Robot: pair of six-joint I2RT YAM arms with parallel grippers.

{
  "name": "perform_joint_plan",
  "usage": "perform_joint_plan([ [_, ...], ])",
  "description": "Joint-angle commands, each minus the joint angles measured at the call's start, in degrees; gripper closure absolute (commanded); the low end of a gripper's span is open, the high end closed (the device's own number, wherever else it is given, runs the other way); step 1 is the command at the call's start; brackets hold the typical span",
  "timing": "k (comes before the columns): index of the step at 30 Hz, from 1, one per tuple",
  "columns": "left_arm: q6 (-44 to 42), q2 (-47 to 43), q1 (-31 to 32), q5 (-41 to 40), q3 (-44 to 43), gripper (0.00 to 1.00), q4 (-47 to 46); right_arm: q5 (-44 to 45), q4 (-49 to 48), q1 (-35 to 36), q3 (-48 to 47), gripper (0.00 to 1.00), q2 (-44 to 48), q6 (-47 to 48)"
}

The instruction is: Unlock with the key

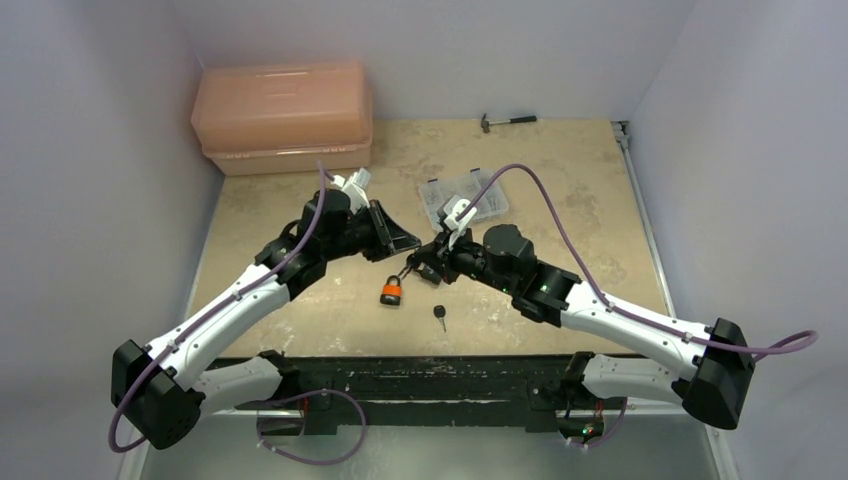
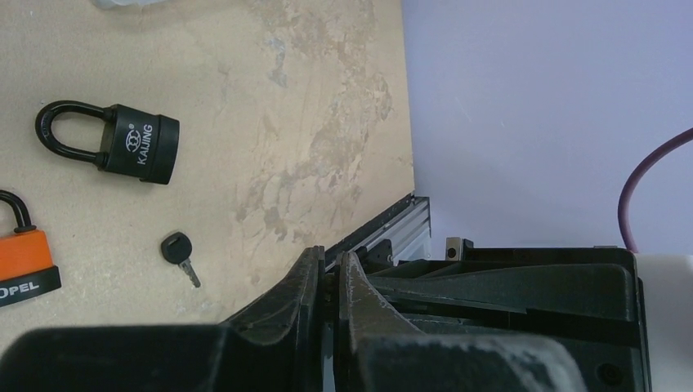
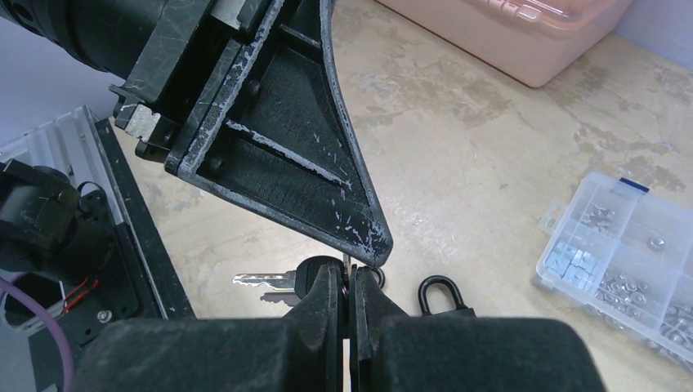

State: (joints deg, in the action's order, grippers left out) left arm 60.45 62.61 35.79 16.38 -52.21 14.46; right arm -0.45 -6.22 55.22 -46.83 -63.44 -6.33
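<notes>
i see left gripper (image 2: pixel 329 260) clenched, tips nearly touching. right gripper (image 3: pixel 347 273) clenched too, can't tell if it pinches anything. the key (image 1: pixel 440 314) lies loose on the table (image 1: pixel 560 180), just right of the orange padlock (image 1: pixel 391 291), near the front edge, bare board around it.

Pink lidded box (image 1: pixel 283 115) back left, hammer (image 1: pixel 507 121) at back edge, clear parts organizer (image 1: pixel 437 197) mid-table.

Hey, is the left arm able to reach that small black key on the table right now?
Probably yes: the key lies bare on the table, apart from the orange padlock. The left claw is shut, though, and must open first.
</notes>
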Motion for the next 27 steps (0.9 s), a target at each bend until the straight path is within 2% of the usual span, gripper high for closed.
perform_joint_plan([
  [1,-0.3,0.3,0.5,-1.1,-0.8,1.00,-1.9,0.5,-0.7,0.4,-3.1,1.00,0.6,0.4],
  [2,-0.4,0.1,0.4,-1.5,-0.8,1.00,-2.1,0.6,-0.2,0.4,-3.4,1.00,0.5,0.4],
  [5,-2.2,-0.7,0.5,-2.4,-0.9,1.00,-3.1,0.5,2.6,0.4,-4.7,0.64,0.6,-0.5],
  [6,-3.3,-1.0,0.5,-2.6,-1.2,1.00,-3.5,0.5,3.4,0.4,-5.1,0.56,0.9,-0.8],
  [12,-11.4,-2.6,0.5,-4.0,-2.7,1.00,-6.1,-7.2,3.1,0.4,-4.0,0.30,6.4,-4.1],
  [21,-26.3,-5.5,0.5,1.6,-3.0,1.00,-13.5,-8.5,0.1,0.4,-1.1,0.13,15.5,-9.7],
  [25,-32.1,-5.5,0.5,8.5,-4.8,1.00,-15.2,-9.3,-2.6,0.3,0.4,0.12,17.6,-11.6],
  [27,-33.3,-5.3,0.5,10.8,-5.6,1.00,-15.4,-6.3,-2.9,0.1,0.5,0.11,17.7,-14.1],
])
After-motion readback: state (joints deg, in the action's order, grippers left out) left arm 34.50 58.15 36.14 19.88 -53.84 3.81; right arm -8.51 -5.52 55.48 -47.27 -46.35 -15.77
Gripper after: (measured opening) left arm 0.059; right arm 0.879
